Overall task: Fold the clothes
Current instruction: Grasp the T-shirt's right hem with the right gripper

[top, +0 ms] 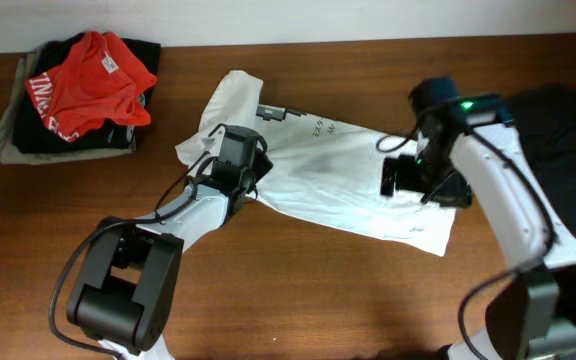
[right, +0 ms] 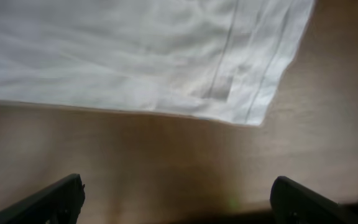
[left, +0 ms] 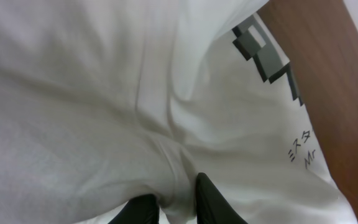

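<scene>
Overhead, the white T-shirt (top: 338,175) lies rumpled across the table (top: 318,290). Only the left wrist view shows the left gripper (left: 174,199) nipped narrowly on a fabric fold near grey lettering (left: 300,152); the right wrist view shows the right gripper (right: 179,186) spread wide over bare wood beside the hem.

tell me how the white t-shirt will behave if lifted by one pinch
Probably floppy: the white T-shirt lies creased, and cloth puckers where the left tool pinches it, so it should drape and trail. Likely light, since it looks thin. It may drag rather than slide on the wooden table.
</scene>
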{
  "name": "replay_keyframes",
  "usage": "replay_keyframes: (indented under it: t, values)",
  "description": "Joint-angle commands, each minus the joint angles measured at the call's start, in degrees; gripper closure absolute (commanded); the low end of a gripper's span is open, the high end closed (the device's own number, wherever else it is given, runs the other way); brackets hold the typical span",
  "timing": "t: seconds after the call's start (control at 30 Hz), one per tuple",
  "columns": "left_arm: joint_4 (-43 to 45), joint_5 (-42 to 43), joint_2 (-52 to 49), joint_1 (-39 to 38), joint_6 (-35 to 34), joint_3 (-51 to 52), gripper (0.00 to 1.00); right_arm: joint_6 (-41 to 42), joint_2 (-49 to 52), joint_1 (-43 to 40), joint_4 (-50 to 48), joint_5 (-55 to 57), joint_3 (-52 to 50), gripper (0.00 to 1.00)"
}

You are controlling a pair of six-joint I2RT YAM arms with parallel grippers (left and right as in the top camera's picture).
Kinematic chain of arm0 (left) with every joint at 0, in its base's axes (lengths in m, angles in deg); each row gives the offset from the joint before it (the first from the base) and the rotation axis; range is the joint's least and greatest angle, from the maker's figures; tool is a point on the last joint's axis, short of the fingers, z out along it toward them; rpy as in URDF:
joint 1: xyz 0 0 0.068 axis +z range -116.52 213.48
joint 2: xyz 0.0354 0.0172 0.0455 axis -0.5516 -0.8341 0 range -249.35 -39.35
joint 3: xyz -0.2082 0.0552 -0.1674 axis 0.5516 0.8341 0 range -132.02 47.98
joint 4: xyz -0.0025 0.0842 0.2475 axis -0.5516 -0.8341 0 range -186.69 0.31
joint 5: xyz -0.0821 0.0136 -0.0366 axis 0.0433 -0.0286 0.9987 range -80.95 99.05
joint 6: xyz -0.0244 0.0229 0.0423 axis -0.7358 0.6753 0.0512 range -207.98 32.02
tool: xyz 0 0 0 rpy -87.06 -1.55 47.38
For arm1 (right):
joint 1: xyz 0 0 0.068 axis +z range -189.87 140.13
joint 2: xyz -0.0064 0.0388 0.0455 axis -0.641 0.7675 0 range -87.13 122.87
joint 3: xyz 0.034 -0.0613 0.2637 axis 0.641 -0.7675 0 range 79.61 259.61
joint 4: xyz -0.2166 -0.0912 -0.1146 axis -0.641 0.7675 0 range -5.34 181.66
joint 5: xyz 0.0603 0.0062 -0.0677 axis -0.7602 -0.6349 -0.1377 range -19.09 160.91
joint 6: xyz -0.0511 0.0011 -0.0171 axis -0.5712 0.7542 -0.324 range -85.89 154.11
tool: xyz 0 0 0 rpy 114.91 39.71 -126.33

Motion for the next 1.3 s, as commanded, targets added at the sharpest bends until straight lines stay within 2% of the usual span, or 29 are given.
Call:
replay_keyframes:
  t: [0.0,0.17,0.33,0.6,0.7,0.8,1.2,1.27]
  values:
    - [-0.59,-0.92,-0.57,-0.17,1.11,-0.37,0.80,5.55,1.18,-1.64,-7.02,1.62,-9.77,0.01]
    - [-0.55,-1.29,-0.57,-0.17,1.09,-0.37,0.80,5.88,1.33,-6.16,-14.86,-0.85,-17.42,0.01]
    - [-0.55,-1.29,-0.57,-0.17,1.09,-0.37,0.79,5.25,1.33,-7.87,-20.17,-3.61,-21.70,0.21]
    - [-0.59,-1.25,-0.57,-0.17,1.09,-0.37,0.79,4.52,1.33,-7.89,-26.73,-2.89,-27.19,0.22]
    - [-0.57,-1.22,-0.57,-0.17,1.09,-0.37,0.78,4.15,1.33,-7.89,-27.98,-2.89,-27.28,0.27]
    - [-0.57,-1.22,-0.57,-0.17,1.09,-0.37,0.78,4.17,1.38,-7.89,-29.24,-2.91,-27.30,0.38]
    - [-0.57,-1.22,-0.57,-0.17,1.09,-0.37,0.78,4.17,2.49,-7.82,-30.38,-2.89,-27.30,0.38]
    - [-0.57,-1.22,-0.57,-0.17,1.09,-0.37,0.78,4.20,3.19,-7.82,-30.58,-2.93,-27.30,0.42]
